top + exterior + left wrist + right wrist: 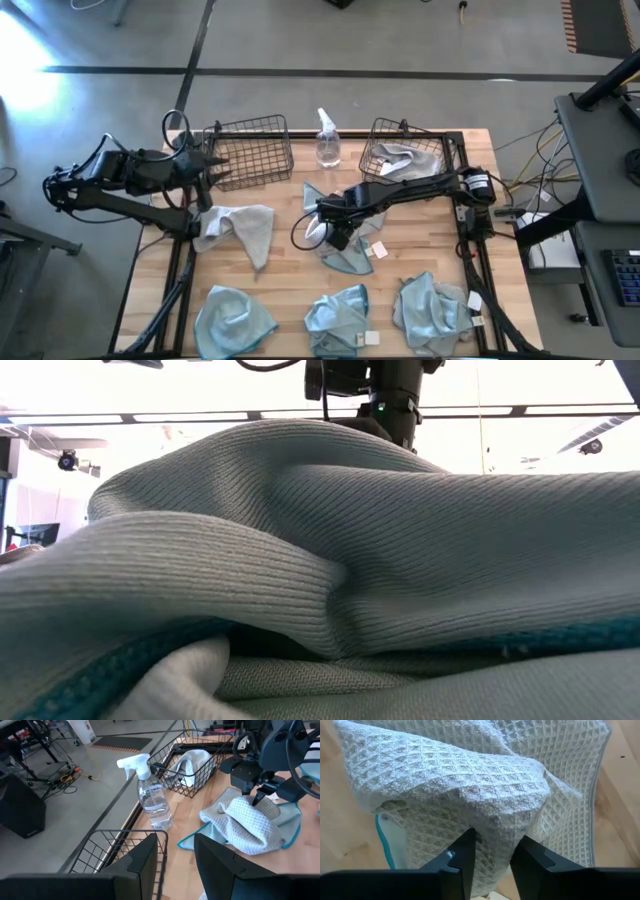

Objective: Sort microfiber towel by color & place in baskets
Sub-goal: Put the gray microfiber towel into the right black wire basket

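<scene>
At the table's middle a grey-white waffle towel (245,825) lies bunched on a teal towel (350,258). My right gripper (492,865) stands over it, pointing steeply down, closing on a hump of the grey-white cloth. My left gripper (176,865) hangs open and empty above the left basket (250,150) at the far left. The right basket (405,155) holds one grey-white towel (192,762). Another grey-white towel (240,228) lies flat at the left. Three teal towels (235,320) (340,320) (430,310) lie along the near edge. My right gripper has a raised fold (492,837) of the grey-white towel between its two fingers (462,860), not yet pinched, coming from above. The fold bulges up between them. The rest of the towel lies slack on the teal towel and the table.
A clear spray bottle (327,140) stands between the two baskets at the far edge. The low view is filled by a teal towel (320,560) right before the camera. Bare wood shows between the middle pile and the near row.
</scene>
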### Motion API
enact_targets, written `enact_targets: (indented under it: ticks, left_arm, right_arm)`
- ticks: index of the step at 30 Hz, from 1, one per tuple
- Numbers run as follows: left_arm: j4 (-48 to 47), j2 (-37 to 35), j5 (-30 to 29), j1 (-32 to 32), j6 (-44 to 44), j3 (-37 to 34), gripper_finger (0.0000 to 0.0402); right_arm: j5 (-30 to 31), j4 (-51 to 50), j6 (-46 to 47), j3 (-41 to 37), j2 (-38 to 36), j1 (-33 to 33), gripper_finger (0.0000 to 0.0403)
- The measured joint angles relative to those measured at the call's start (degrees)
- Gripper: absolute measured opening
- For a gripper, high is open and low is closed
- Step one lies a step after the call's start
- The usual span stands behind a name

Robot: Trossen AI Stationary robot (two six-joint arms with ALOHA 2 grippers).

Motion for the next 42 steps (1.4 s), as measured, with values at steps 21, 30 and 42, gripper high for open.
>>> enact_targets:
  ticks: [21,30,42]
  left_arm:
    - [0.0,-0.02,-0.02,0.0,3.34,0.0,0.0114]
    - [0.11,-0.07,-0.16,0.0,4.57,0.0,0.0114]
    - [0.12,-0.33,-0.3,0.0,6.78,0.0,0.0114]
  right_arm:
    - [0.27,-1.26,-0.51,4.2,-0.09,-0.28,0.001]
    - [10.07,-11.42,-2.56,17.25,-0.11,-0.92,0.0009]
    - [26.81,-21.62,-2.64,34.07,-0.15,-1.57,0.0009]
